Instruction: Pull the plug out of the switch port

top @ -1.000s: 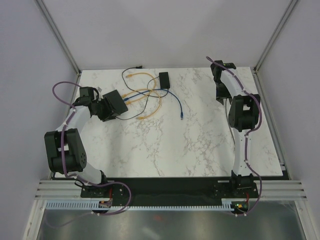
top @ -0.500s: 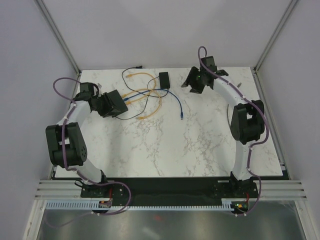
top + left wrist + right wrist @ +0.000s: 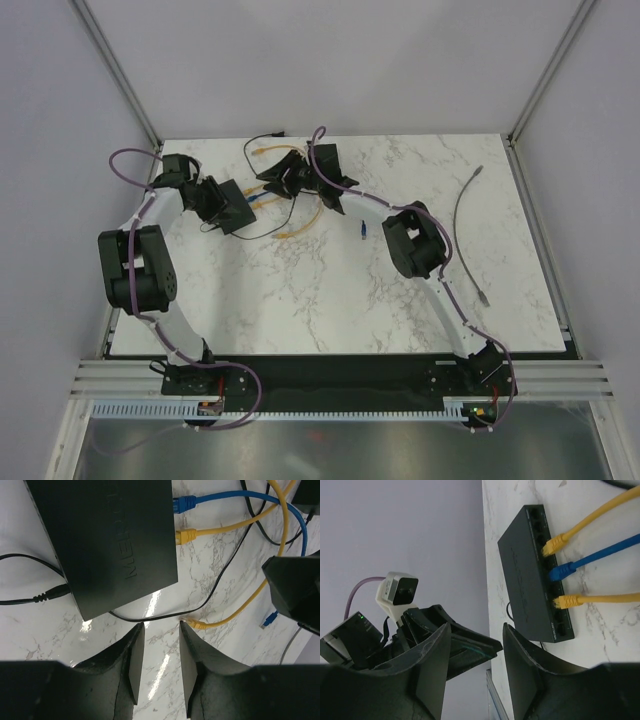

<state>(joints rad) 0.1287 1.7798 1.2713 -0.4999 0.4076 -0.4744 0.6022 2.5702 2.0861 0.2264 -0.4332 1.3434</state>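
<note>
The flat black switch (image 3: pixel 236 206) lies at the far left of the table. In the right wrist view its port edge (image 3: pixel 547 575) holds three plugs: yellow (image 3: pixel 554 544), blue (image 3: pixel 563 571) and yellow (image 3: pixel 570 600). The left wrist view shows the switch (image 3: pixel 110 540) with the blue plug (image 3: pixel 184 503) and one yellow plug (image 3: pixel 187 535). My left gripper (image 3: pixel 208 196) is open and empty at the switch's left side, its jaws (image 3: pixel 161 630) over bare marble. My right gripper (image 3: pixel 278 183) is open and empty, just right of the plugs, pointing at the switch (image 3: pixel 477 635).
A small black adapter block (image 3: pixel 328 155) sits behind the right arm. Loose yellow (image 3: pixel 285 235) and blue (image 3: pixel 362 232) cable ends lie in the middle. A thin black power cord (image 3: pixel 45 596) enters the switch's other side. A grey cable (image 3: pixel 465 215) lies at the right.
My right arm has swung from the far right across to the cables beside the switch. The grey cable now shows at the right. My left gripper has shifted slightly back along the switch.
</note>
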